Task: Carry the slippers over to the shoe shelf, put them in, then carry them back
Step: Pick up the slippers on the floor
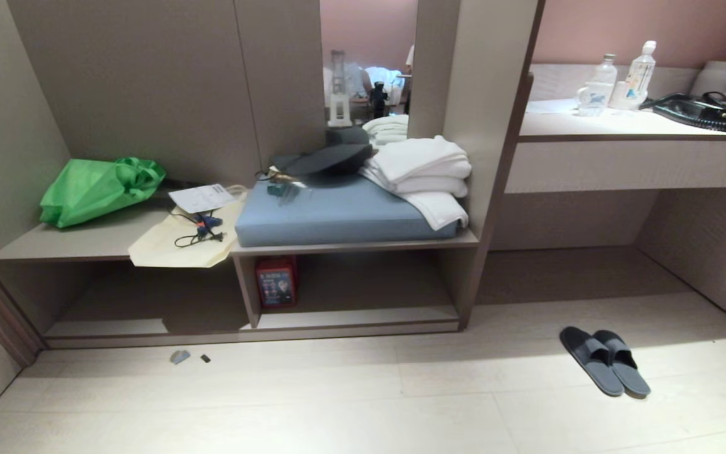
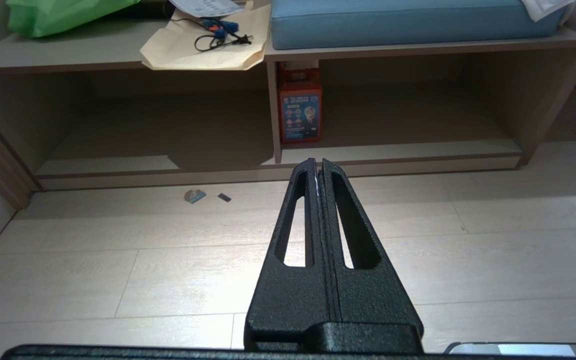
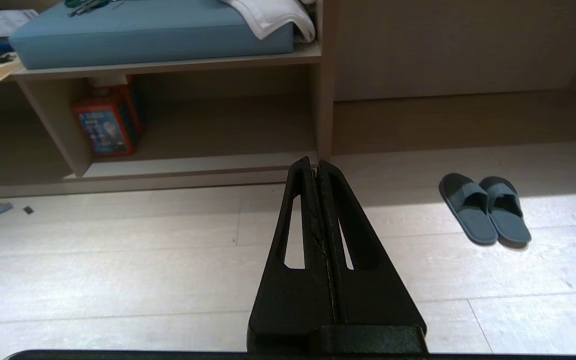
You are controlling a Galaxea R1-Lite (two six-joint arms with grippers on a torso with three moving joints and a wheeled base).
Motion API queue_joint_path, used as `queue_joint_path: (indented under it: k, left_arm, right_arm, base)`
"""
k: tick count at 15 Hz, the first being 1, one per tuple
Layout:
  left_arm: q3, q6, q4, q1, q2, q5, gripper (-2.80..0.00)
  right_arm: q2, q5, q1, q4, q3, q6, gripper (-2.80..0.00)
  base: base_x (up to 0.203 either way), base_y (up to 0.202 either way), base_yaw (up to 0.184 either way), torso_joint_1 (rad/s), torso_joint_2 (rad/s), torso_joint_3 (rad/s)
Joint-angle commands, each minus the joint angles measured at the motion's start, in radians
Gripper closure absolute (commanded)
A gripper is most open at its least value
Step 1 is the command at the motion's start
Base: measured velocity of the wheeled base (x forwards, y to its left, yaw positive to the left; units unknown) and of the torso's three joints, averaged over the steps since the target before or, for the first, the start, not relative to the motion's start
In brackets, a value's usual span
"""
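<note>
I am moving both arms above the floor [image 1: 363,403], neither one showing in the head view. My left end effector [image 2: 317,165] is clenched on nothing, fingers pressed together, and is pointing toward the shoe shelf [image 2: 398,150]. My right end effector [image 3: 313,164] is likewise clenched and empty, aimed at the floor in front of the shelf's right upright. The slippers [image 1: 605,360] are lying side by side on the floor, touching each other, soles down, well to the right of the shelf and in front of the recess under the table [image 1: 640,129]. Inside the shelf a red box [image 1: 276,281] is standing against the divider at the left end; the rest of the pale base board is looking free. I judge the task as not yet begun, and the step in hand as the approach to the pair. To do it well, I should be turning toward the slippers, opening the right end effector before descending, and taking both straps in one pinch if they stay together. The low shelf roof calls for a flat, level entry.
</note>
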Motion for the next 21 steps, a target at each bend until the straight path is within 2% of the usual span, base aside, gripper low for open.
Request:
queue_joint_path:
  k: [1, 21]
  left_arm:
    - [0.0, 0.0, 0.0, 0.0, 0.001, 0.0, 0.0]
    - [0.0, -0.002, -0.007, 0.0, 0.001, 0.0, 0.0]
  right_arm:
    - [0.0, 0.0, 0.001, 0.0, 0.001, 0.001, 0.0]
    - [0.0, 0.0, 0.001, 0.0, 0.001, 0.001, 0.0]
  base:
    - [0.198, 0.0, -0.003, 0.002, 0.01, 0.002]
    - [0.195, 0.0, 0.0, 0.002, 0.0, 0.003]
